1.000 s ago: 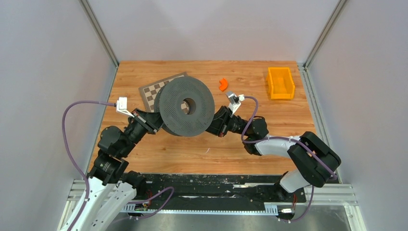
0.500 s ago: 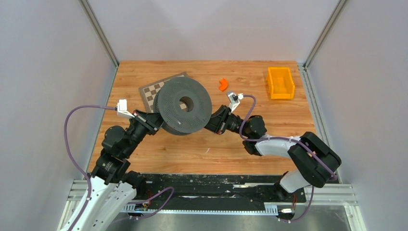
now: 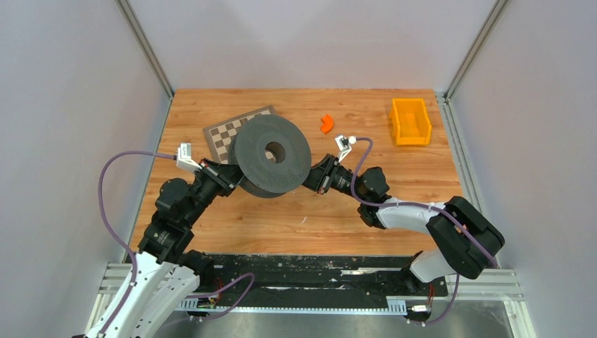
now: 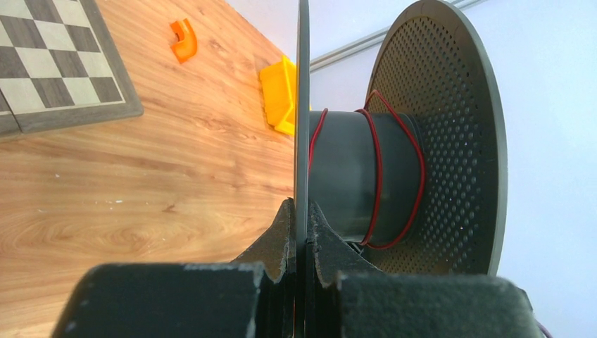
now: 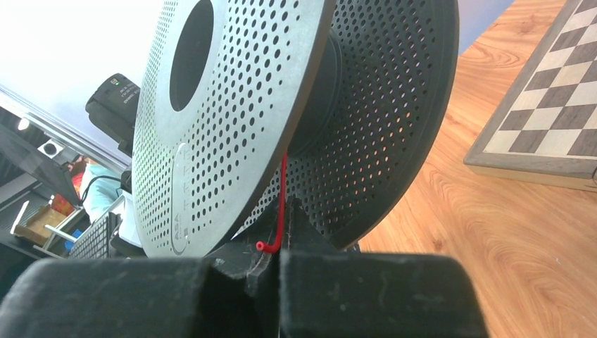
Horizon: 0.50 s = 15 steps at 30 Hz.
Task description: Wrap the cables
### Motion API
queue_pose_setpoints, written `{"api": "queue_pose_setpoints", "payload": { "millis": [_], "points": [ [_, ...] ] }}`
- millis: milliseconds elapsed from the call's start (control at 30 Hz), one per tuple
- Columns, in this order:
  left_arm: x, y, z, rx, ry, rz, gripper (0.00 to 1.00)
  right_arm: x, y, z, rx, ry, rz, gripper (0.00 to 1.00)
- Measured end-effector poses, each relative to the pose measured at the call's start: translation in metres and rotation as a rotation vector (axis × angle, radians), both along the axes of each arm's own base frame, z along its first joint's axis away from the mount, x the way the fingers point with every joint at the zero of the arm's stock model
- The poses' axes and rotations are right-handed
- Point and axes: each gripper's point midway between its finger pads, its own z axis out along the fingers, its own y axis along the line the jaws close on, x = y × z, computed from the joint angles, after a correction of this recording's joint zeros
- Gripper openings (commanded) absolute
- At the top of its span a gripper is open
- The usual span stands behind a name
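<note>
Spool (image 3: 271, 156) gripped at one flange by left jaws; right jaws opposite pinch red wire (image 5: 282, 201) leading up to its core.

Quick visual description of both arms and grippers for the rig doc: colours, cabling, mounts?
The left arm and right arm have black joint housings and white link shells. A lilac cable loops outside each arm to a small white bracket at the wrist. The left gripper and right gripper are matte black, two-fingered and wedge-tipped. Some small markings visible.
</note>
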Motion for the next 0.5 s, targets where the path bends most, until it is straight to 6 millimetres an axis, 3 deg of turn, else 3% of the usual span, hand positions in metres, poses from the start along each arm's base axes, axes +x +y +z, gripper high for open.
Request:
{"api": "queue_pose_setpoints", "payload": {
  "millis": [267, 500],
  "points": [
    [0.000, -0.003, 0.000, -0.025, 0.017, -0.012, 0.00, 0.005, -0.001, -0.002, -0.018, -0.004, -0.033, 0.01],
    [-0.003, -0.009, 0.003, 0.066, -0.058, -0.067, 0.00, 0.007, -0.012, -0.011, -0.121, -0.096, -0.109, 0.07]
  ]
}}
